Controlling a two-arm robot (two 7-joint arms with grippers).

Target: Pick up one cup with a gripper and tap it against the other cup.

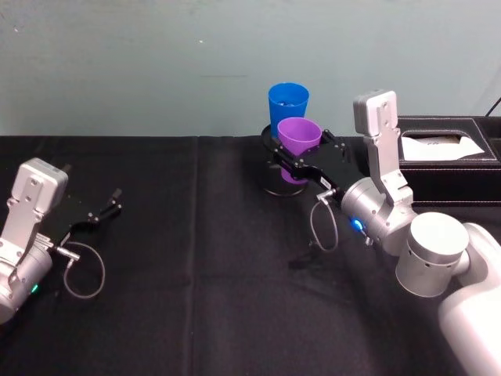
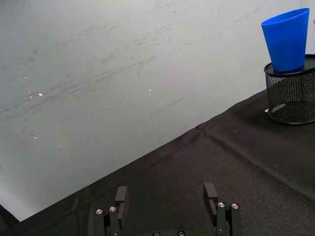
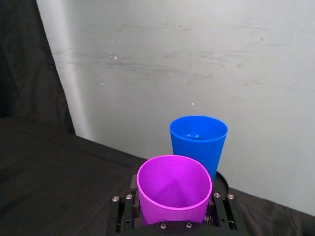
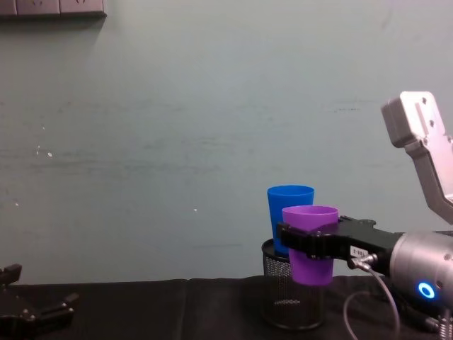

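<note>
My right gripper (image 1: 294, 162) is shut on the purple cup (image 1: 298, 135) and holds it upright, lifted off the table. The purple cup (image 4: 310, 241) hangs just in front of the blue cup (image 4: 289, 202), beside the mesh holder. I cannot tell whether the two cups touch. The blue cup (image 1: 287, 102) stands upright on top of a black mesh pen holder (image 4: 283, 301). In the right wrist view the purple cup (image 3: 173, 189) sits between the fingers (image 3: 224, 211), with the blue cup (image 3: 198, 140) right behind it. My left gripper (image 1: 109, 205) rests open at the far left, holding nothing.
A black tissue box (image 1: 446, 149) stands at the back right, close to my right arm. A black cloth (image 1: 196, 266) covers the table, and a pale wall (image 1: 156, 63) rises directly behind the cups. The mesh holder (image 2: 291, 96) carries the blue cup (image 2: 288, 39).
</note>
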